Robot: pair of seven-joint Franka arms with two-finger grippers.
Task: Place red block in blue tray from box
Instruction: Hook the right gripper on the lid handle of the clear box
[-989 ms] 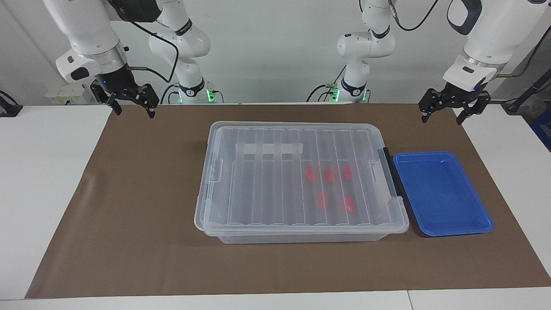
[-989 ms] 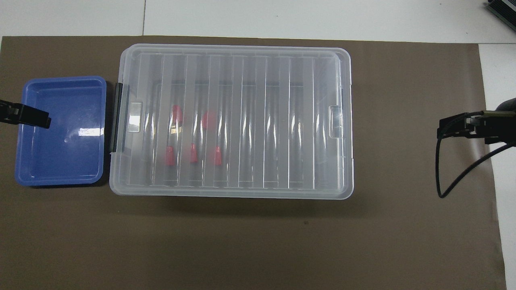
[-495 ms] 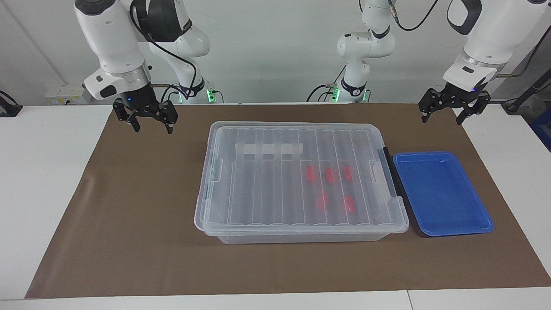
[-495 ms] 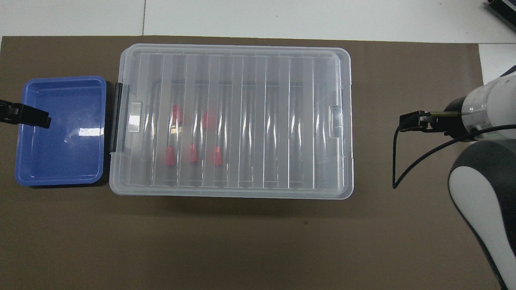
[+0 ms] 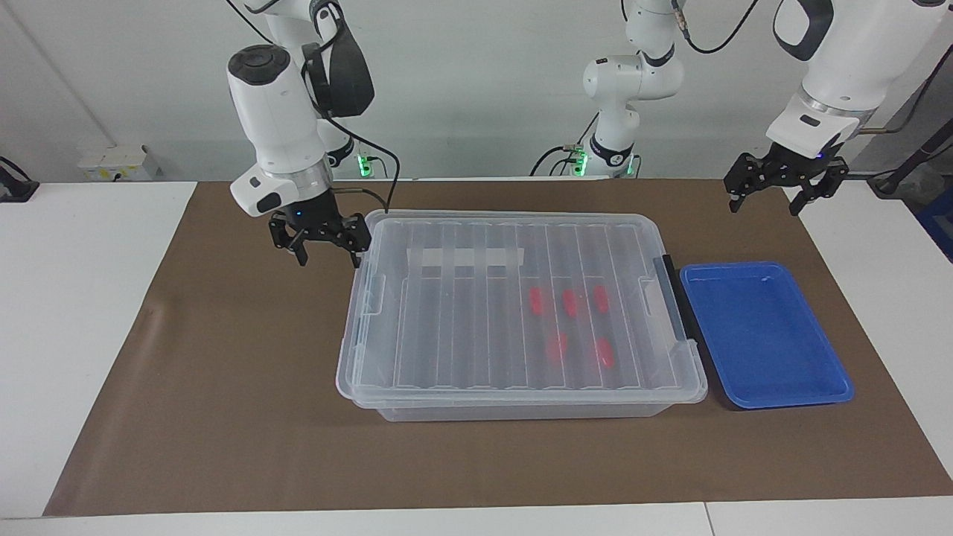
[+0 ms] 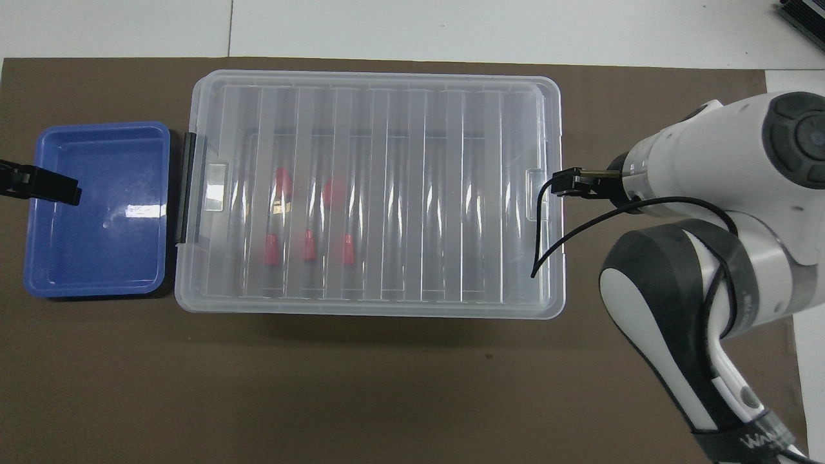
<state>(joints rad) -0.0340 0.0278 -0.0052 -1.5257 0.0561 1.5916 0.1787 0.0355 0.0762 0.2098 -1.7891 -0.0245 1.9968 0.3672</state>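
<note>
The box is a clear bin with its ribbed lid on, lying in the middle of the brown mat. Several red blocks show through the lid, at the end with the black handle. The blue tray lies empty right beside that handle end. My right gripper hangs open and empty, close to the box's other end, by the middle of that end. My left gripper waits open and empty above the mat's edge at the left arm's end; one of its fingers overlaps the tray's outer rim from above.
A whitish light reflection shows on the lid. The right arm's cable loops over the box's end. The brown mat stretches on both sides of the box, with white table around it.
The right arm has swung in from the right arm's end of the table and come down, bringing its open gripper beside the box's end. The left arm has not moved.
</note>
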